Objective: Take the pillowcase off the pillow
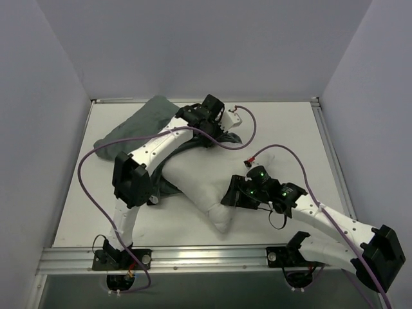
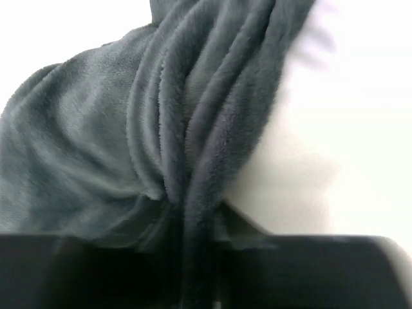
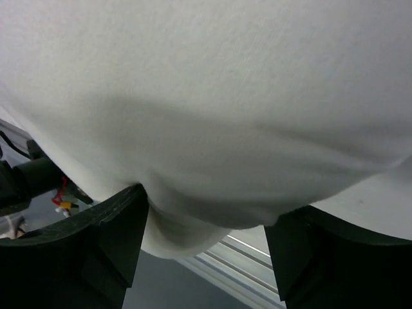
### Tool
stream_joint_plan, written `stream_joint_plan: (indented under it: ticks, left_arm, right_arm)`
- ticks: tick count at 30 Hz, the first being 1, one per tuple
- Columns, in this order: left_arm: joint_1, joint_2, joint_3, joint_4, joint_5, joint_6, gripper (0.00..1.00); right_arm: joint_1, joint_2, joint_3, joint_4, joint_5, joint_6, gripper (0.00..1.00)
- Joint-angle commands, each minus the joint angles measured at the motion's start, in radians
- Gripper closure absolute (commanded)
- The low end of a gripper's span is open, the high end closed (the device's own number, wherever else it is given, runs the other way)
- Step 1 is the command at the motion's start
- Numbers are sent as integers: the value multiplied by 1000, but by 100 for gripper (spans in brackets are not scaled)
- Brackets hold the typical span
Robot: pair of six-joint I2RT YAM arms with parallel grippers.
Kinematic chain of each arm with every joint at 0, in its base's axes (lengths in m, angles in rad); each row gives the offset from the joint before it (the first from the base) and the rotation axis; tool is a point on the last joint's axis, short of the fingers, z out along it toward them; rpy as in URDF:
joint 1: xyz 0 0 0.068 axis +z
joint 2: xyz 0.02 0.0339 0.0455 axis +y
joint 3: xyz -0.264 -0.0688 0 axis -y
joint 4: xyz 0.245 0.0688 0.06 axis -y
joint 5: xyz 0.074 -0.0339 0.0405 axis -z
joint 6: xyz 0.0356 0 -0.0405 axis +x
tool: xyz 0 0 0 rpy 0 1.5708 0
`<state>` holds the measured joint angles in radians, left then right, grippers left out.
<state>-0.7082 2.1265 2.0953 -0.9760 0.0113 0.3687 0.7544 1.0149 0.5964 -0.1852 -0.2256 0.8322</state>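
The white pillow (image 1: 206,180) lies slantwise in the middle of the table, one corner pointing toward the near edge. The pillowcase (image 1: 132,135) shows only its plain grey-green side, heaped at the back left and trailing under the pillow's far edge. My left gripper (image 1: 215,121) is over that far edge. In the left wrist view the left gripper (image 2: 199,257) is shut on a bunched fold of the pillowcase (image 2: 193,116). My right gripper (image 1: 235,196) is at the pillow's near right side. In its own view the right gripper (image 3: 206,222) stands open, and the pillow (image 3: 212,109) bulges between the spread fingers (image 3: 96,251).
Grey walls close off the table (image 1: 283,129) on the left, back and right. A metal rail (image 1: 206,256) runs along the near edge between the arm bases. Purple cables (image 1: 87,187) loop beside both arms.
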Motion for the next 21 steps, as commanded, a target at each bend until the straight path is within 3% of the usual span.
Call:
stream_joint_plan:
  ticks: [1, 3, 4, 7, 12, 15, 18, 21]
  left_arm:
    - [7, -65, 2, 3, -51, 4, 83]
    - [6, -109, -53, 55, -22, -4, 97]
    - [6, -159, -104, 69, 21, -13, 98]
    - [4, -244, -167, 100, 81, -31, 98]
    - [4, -344, -233, 118, 75, -47, 98]
    - [6, -384, -273, 145, 59, -54, 98]
    - [6, -389, -278, 154, 49, -86, 98]
    - [7, -387, -277, 168, 39, -109, 98]
  right_arm:
    - [5, -35, 90, -164, 67, -67, 29]
    - [-10, -41, 236, -281, 135, -154, 19]
    - [-24, -38, 296, -311, 169, -194, 11]
    - [-128, -3, 495, -343, 241, -336, 0]
    - [-453, 183, 623, -249, -20, -517, 0]
    - [-556, 267, 622, -91, -215, -550, 0]
    - [-557, 358, 629, -24, -375, -561, 0]
    - [-523, 354, 536, 108, -510, -504, 0]
